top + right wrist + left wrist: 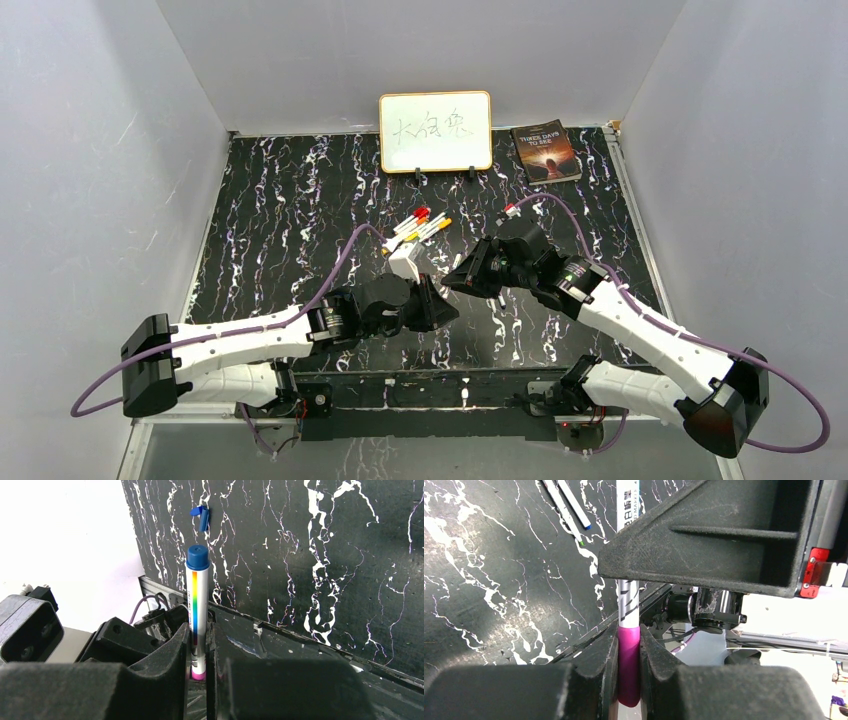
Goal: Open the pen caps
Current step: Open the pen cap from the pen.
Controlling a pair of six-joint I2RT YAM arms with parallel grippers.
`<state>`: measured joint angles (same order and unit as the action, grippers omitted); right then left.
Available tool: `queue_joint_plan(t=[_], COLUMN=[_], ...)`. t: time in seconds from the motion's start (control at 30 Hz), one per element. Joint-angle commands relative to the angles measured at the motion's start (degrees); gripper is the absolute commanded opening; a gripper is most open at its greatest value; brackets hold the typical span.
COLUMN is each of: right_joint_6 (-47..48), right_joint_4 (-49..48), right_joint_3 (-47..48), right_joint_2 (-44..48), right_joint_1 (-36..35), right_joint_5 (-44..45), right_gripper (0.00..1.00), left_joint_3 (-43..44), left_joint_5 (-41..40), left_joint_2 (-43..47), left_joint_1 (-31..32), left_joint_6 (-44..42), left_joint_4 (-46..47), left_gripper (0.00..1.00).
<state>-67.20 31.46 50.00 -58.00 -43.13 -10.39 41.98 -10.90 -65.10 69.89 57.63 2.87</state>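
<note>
Now the black marbled table (280, 220) carries a whiteboard (435, 131) and a book (546, 151) at its far edge. Mid-table, one pen (628, 605) is held off the surface from both ends. The right gripper (198, 640) is clamped on its white barrel, and the left gripper (629, 640) is pinched on its magenta cap (629, 680). More pens (420, 228) lie bunched just beyond them. A loose blue cap (202, 517) lies on the table.

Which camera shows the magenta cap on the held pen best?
Left wrist: the magenta cap is close and large, clamped in the left gripper. Right wrist shows only a sliver low in the right gripper; the top view hides it between them.
</note>
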Motion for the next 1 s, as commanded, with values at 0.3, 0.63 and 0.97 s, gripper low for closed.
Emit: queue_joint_plan(t=[0.3, 0.63, 0.97], right_joint_6=[1.8, 6.2, 12.2], right_joint_4=[-1.8, -0.8, -0.1], right_joint_3=[3.3, 10.7, 17.2], right_joint_2=[-1.5, -9.2, -13.8], right_joint_1=[-0.4, 2.1, 16.8], right_joint_5=[2.8, 4.1, -3.1], right_gripper=[0.0, 0.0, 0.0], left_joint_3=[-0.5, -3.7, -7.8], left_joint_5=[1.7, 3.9, 7.2], left_joint_2=[0.7, 4.7, 7.2], left_joint_1=[0.2, 0.2, 1.3], left_joint_6=[0.0, 1.2, 3.6], left_joint_4=[0.0, -1.7, -0.8], left_gripper=[0.02, 0.0, 0.0])
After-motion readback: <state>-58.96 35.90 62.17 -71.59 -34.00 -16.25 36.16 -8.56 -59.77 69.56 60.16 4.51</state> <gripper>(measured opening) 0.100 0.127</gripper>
